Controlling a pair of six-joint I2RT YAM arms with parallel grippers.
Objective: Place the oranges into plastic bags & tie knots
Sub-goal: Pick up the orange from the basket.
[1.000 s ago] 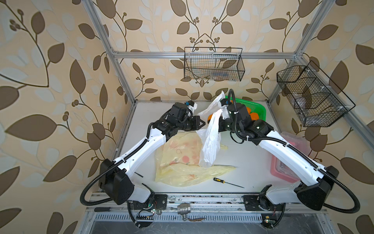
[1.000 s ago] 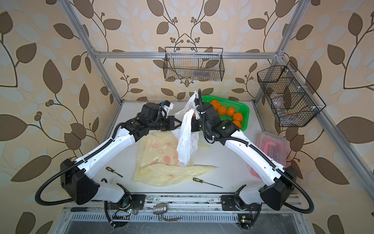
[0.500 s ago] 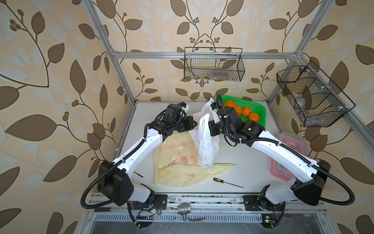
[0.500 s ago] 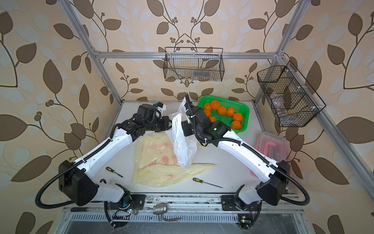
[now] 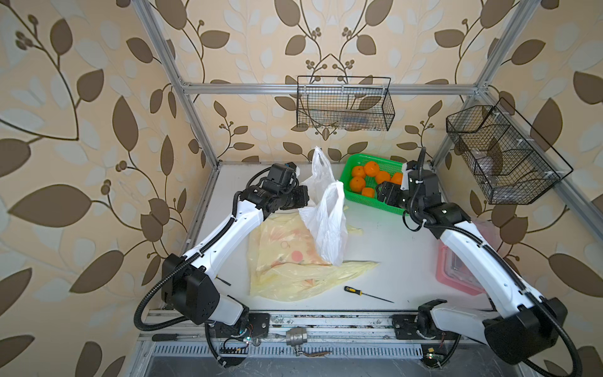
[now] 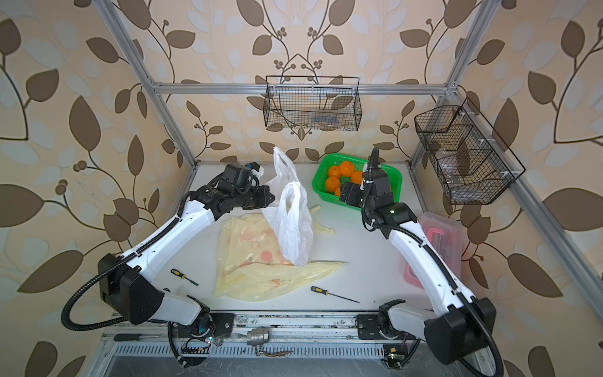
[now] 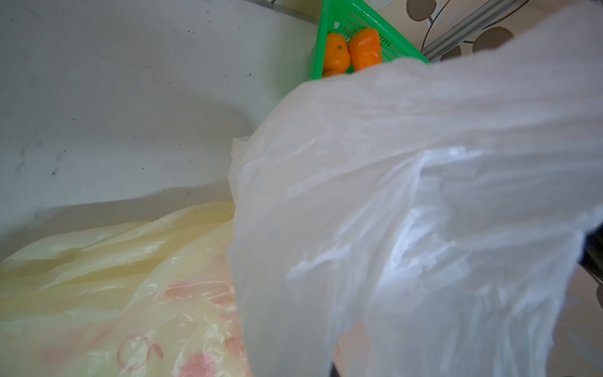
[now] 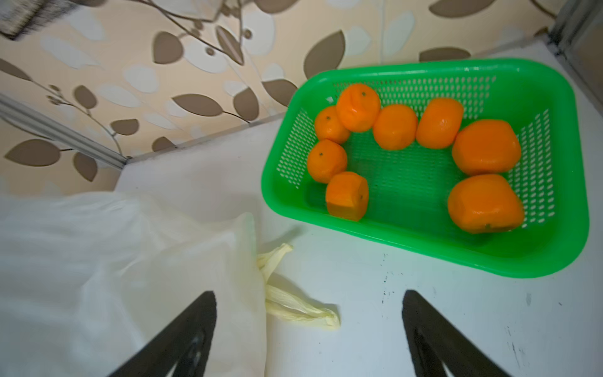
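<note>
Closest in, the left tool (image 5: 302,201) is pressed together on one upper edge of the white bag (image 5: 328,225). The bag hangs limp from that pinch, thin and crinkled. Its two handle loops stand up above and beside the tool, and its bottom rests on the yellow bags (image 5: 284,261) lying flat on the table (image 5: 391,248) below. Nothing orange shows through the film, so the bag looks empty, and no knot is tied anywhere.

Only one side is gripped, so the mouth sags nearly closed. That is probably the main risk: a fruit lowered onto it could roll off the outside or drag the film out of the pinch. The slick yellow plastic underneath could also let the bag's base slide away under a load.

Further off, clear of the bag, the right tool (image 8: 308,293) hangs with its fingers spread wide and nothing between them, close to the nearer rim of the green basket (image 8: 424,258). Beyond its tips sit the oranges (image 8: 394,127), eight of them in the right wrist view. They are small and bright, some with a dark stem dot, and are strung loosely round the basket's floor. Several touch, so closing on one may nudge its neighbour, and a hard squeeze could bruise soft fruit.
</note>
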